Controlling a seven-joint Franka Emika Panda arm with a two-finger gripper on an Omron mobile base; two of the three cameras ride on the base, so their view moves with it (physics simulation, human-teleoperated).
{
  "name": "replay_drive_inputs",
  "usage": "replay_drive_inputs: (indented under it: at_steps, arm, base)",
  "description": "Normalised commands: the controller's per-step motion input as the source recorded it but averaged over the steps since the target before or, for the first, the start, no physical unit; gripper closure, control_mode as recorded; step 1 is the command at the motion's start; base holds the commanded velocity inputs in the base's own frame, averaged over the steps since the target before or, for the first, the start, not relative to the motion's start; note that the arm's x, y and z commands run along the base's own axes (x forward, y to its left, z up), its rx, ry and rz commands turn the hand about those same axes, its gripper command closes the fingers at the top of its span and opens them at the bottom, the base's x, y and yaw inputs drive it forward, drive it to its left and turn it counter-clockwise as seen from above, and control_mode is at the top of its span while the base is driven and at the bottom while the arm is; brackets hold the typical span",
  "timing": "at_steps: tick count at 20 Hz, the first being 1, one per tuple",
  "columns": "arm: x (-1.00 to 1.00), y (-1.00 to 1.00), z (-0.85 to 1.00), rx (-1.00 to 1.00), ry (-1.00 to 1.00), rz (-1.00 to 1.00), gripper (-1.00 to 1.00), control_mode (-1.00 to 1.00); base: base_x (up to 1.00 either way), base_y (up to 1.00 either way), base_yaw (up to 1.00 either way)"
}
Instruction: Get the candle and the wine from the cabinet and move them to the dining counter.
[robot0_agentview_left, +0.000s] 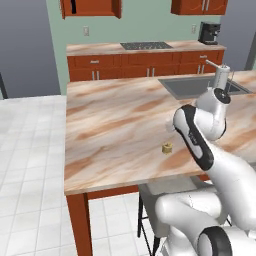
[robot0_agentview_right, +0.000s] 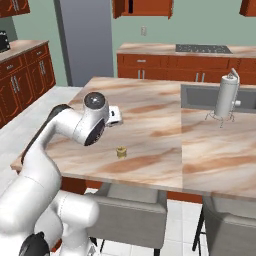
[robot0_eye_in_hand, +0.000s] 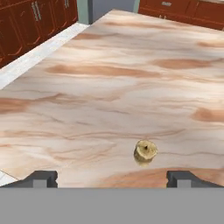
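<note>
Fingers (robot0_eye_in_hand: 112, 178) spread wide above candle (robot0_eye_in_hand: 145, 151), near dining counter (robot0_eye_in_hand: 109, 78) front edge

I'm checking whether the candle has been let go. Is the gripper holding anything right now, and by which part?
Nothing is held. The gripper is open, and the candle stands free on the dining counter.

You will find the candle (robot0_agentview_left: 166, 147) (robot0_agentview_right: 121, 151) (robot0_eye_in_hand: 145, 151), a small squat yellowish-tan cylinder, standing upright on the dining counter (robot0_agentview_left: 110, 125) (robot0_agentview_right: 150, 125) (robot0_eye_in_hand: 109, 87), near its near edge. The cabinet (robot0_agentview_left: 91, 7) (robot0_agentview_right: 143, 7) hangs on the far wall.
</note>
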Motion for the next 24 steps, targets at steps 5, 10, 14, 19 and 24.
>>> replay_drive_inputs:
  at_steps: [5,10,14,19,24]
  arm:
    - [-0.82,0.08,0.81,0.0,0.1,-0.27,-1.0,-1.0]
    - [-0.9,0.0,0.33,0.04,0.05,-0.29,-1.0,-1.0]
    - [-0.66,0.1,0.29,0.03,0.0,-0.12,-1.0,-1.0]
    - [-0.3,0.05,0.33,0.0,0.0,0.0,-1.0,-1.0]
    - [-0.06,-0.06,0.28,0.02,0.0,0.0,-1.0,-1.0]
  base:
    - [0.0,0.0,0.0]
    - [0.0,0.0,0.0]
    - [0.0,0.0,0.0]
    - [0.0,0.0,0.0]
    - [0.0,0.0,0.0]
